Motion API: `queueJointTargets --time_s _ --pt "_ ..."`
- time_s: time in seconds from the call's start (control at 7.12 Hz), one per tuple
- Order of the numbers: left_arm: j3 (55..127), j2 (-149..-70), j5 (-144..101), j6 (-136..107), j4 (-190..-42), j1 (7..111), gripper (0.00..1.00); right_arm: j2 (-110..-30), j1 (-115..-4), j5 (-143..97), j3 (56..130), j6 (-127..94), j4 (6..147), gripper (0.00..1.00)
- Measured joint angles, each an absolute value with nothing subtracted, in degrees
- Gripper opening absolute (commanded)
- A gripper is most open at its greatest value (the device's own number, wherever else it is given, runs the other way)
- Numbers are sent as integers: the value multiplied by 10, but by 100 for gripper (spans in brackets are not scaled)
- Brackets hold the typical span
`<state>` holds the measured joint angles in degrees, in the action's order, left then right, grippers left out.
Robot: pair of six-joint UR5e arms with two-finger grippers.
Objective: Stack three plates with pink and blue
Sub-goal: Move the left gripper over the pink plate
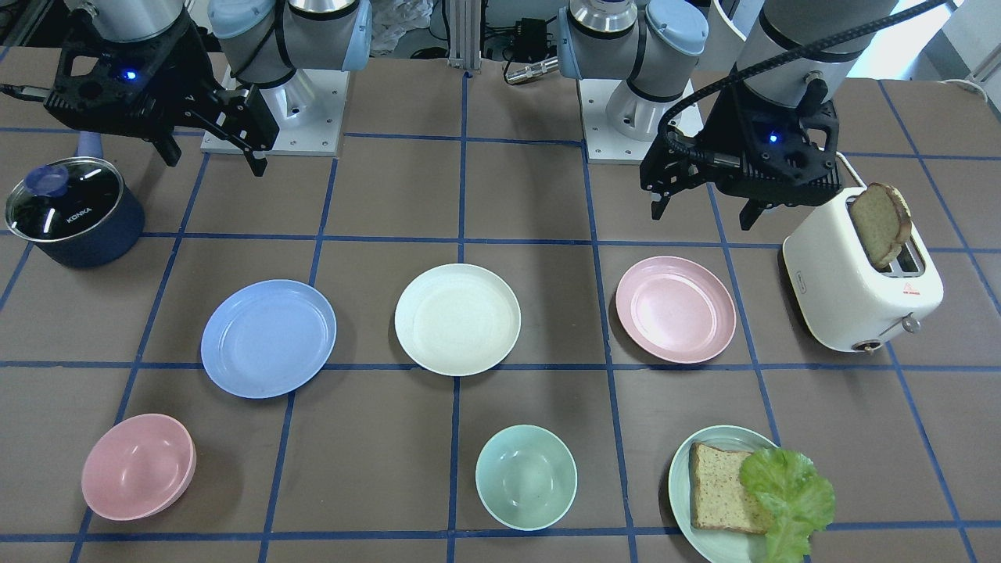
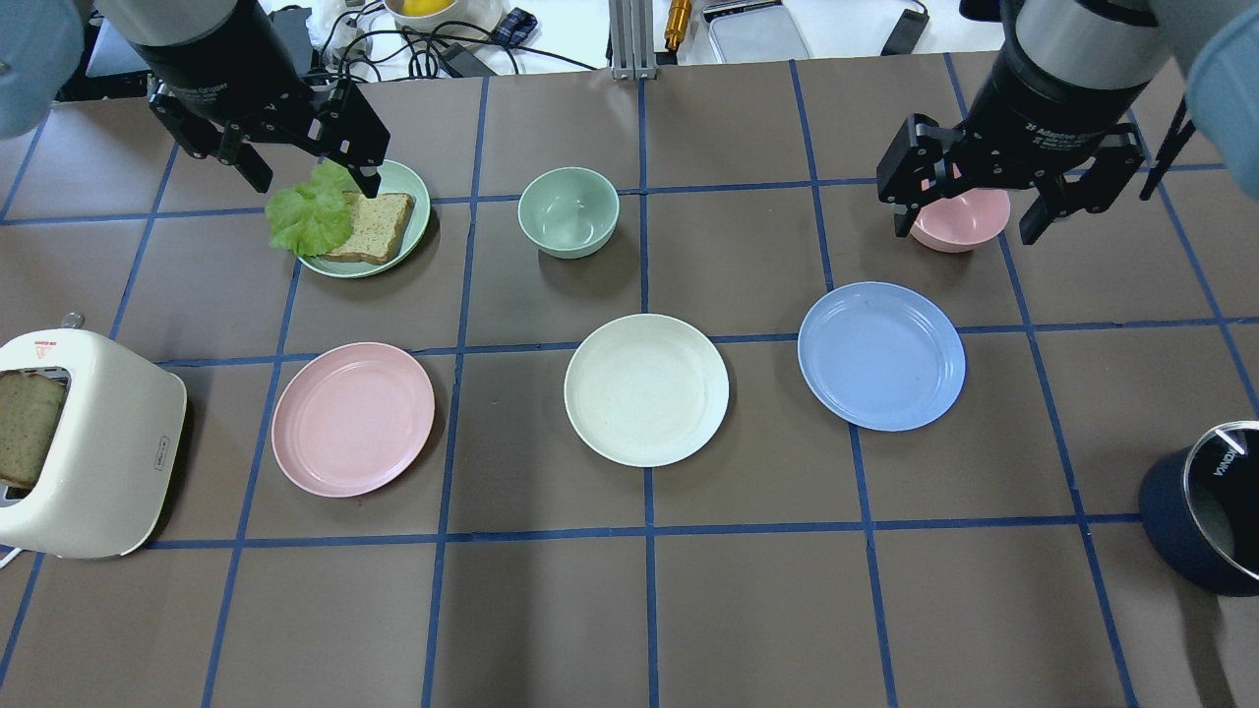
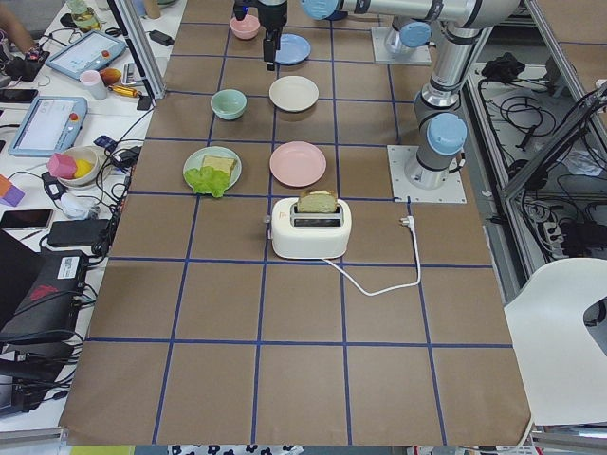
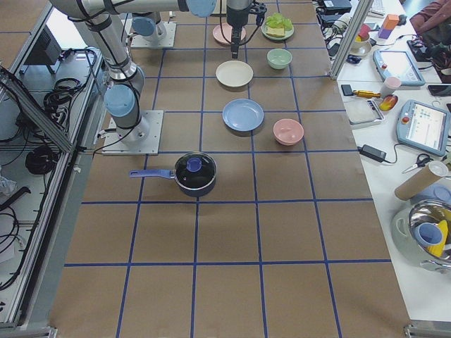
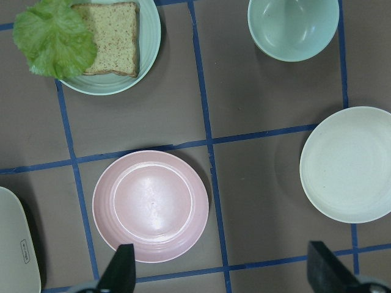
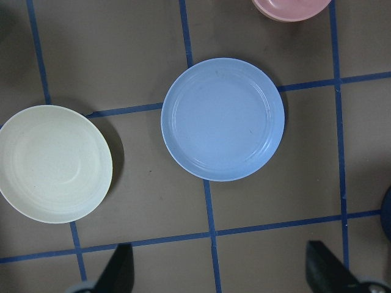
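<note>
Lying flat and rim-up in one row nearest the robot on the table [image 2: 629,610], well apart: pink plate [image 2: 352,419] left, cream plate [image 2: 646,389] centre, blue plate [image 2: 880,355] right. None is stacked, so the task is judged not yet begun. The spacing leaves every rim free for a pinch. Beyond them in the overhead view, the left gripper [image 2: 319,187] hangs over the pink side and the right gripper [image 2: 964,234] over the blue side. Both are empty with fingers spread wide, judged ready to descend.

Toaster [image 2: 84,442], left plate [image 2: 352,419], middle plate [image 2: 646,389], right plate [image 2: 880,356], pot [image 2: 1205,521] — one row, all apart. Beyond it — bread plate [image 1: 679,485], middle bowl [image 2: 569,211], right bowl [image 2: 964,224].
</note>
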<state>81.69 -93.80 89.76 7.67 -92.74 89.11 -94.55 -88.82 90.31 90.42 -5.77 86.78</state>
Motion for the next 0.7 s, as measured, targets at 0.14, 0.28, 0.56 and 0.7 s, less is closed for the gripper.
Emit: queueJointTargets --time_s 0.14,0.28,0.56,0.7 --pt "815 -938 899 70 -930 891 100 -948 -888 912 904 -54 860 100" --pt "810 -939 901 58 -933 891 100 -949 -888 921 905 -50 850 100" --pt "802 -940 903 49 -938 891 100 -948 -890 917 906 -47 844 100" --pt "801 -940 903 48 -939 891 100 -948 -892 908 906 -42 843 100"
